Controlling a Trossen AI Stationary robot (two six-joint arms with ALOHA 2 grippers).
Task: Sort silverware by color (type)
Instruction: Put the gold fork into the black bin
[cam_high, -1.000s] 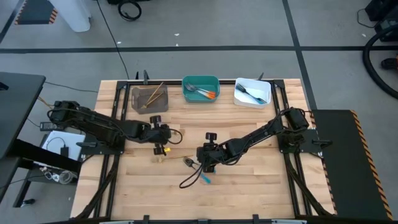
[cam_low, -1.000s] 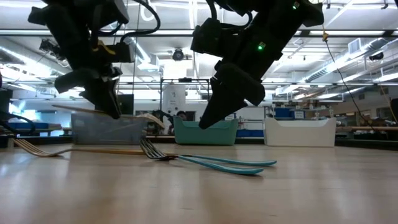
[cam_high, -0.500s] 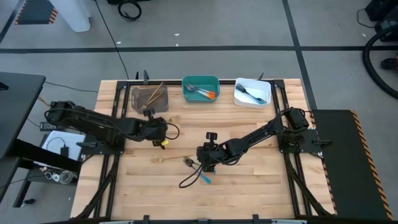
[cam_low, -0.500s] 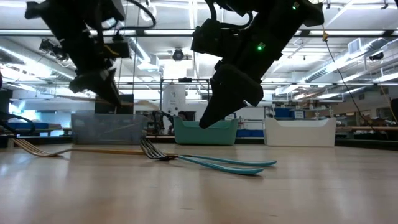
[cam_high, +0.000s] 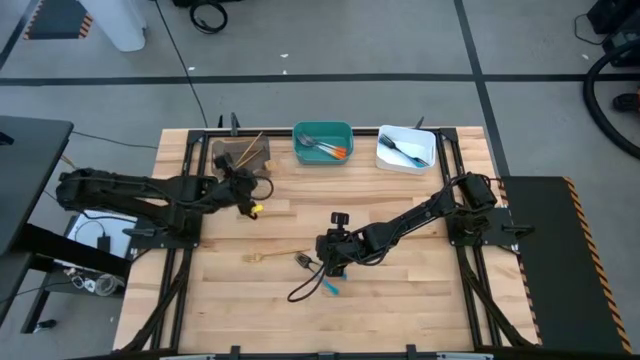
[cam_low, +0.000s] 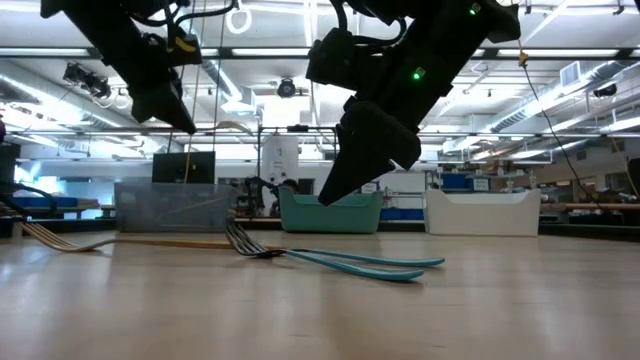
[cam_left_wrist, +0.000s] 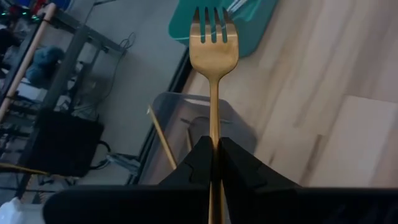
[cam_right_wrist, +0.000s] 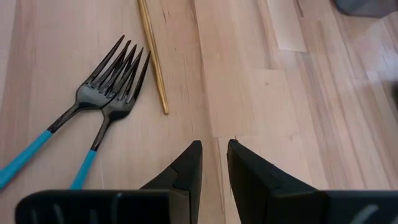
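Left hand (cam_left_wrist: 214, 146) clenched tight on the thin handle of a shiny gold-coloured metal fork (cam_left_wrist: 212, 56), up in the air, prongs pointing out ahead. Just past the prongs, a see-through grey plastic bin (cam_left_wrist: 168, 109) with other gold pieces inside, and next to it a teal plastic bin (cam_left_wrist: 255, 18). To do this step well: carry the fork over the middle of the grey bin, not over its edge and not toward the teal one. Come down low before letting go, so no bounce out. Tip the fork flat, in line with the long side of the bin. Hold tight until well inside the walls, then let go and lift straight up. Farther out, right hand (cam_right_wrist: 214, 155) low over the pale wooden tabletop (cam_high: 400, 300), fingers a little apart, gripping nothing. Near it, two dark metal forks with bright blue handles (cam_right_wrist: 93, 112) side by side, and a long gold handle (cam_right_wrist: 152, 56) just beside them. Away from the rest, a white plastic bin (cam_high: 405, 147) with dark forks in it.
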